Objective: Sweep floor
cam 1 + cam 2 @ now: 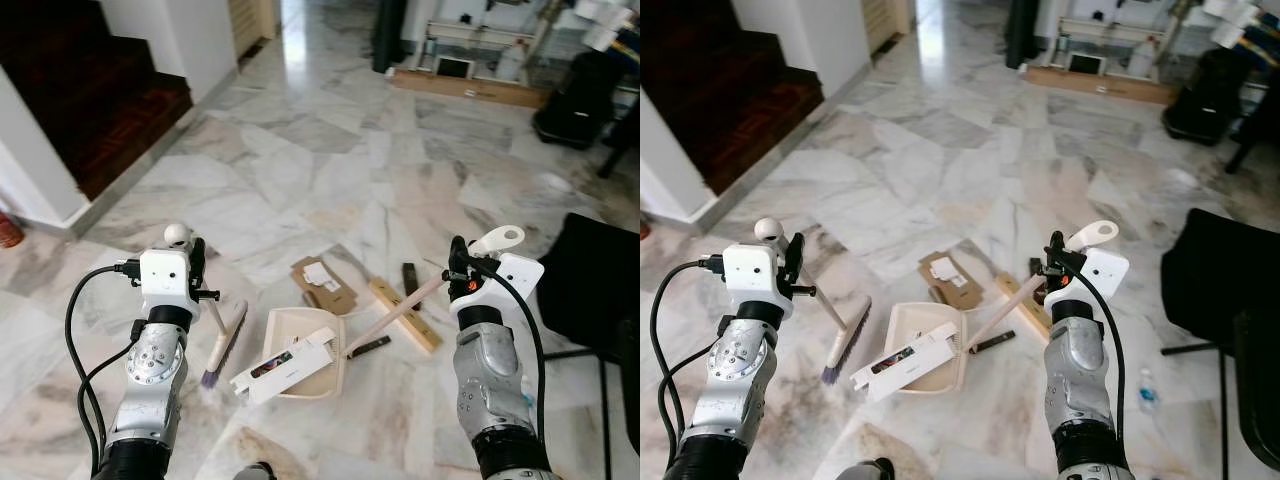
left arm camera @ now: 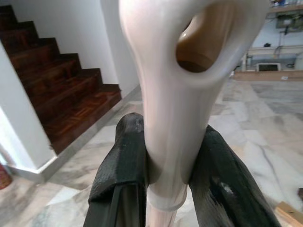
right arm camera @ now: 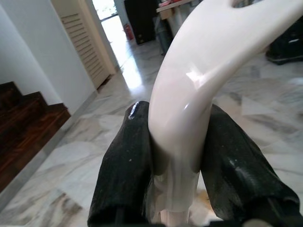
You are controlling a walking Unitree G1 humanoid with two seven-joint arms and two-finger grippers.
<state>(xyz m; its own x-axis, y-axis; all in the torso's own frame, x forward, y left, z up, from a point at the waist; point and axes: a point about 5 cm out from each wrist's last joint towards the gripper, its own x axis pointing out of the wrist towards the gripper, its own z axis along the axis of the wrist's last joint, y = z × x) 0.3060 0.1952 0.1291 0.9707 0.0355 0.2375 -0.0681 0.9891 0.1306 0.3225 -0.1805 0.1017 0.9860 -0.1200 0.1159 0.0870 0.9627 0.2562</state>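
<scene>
Marble floor point(image 1: 330, 150): cardboard scraps point(image 1: 322, 283) just beyond dustpan point(image 1: 300, 365), white box inside. Left gripper point(image 1: 197, 262) clenched on broom point(image 1: 226, 345) handle; right gripper point(image 1: 459, 262) clenched on dustpan handle. Keep pan lip flat; short strokes toward it.

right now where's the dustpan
The dustpan sits on the marble floor between both arms, its handle in the right hand, a white box across it, the broom left of it.
</scene>
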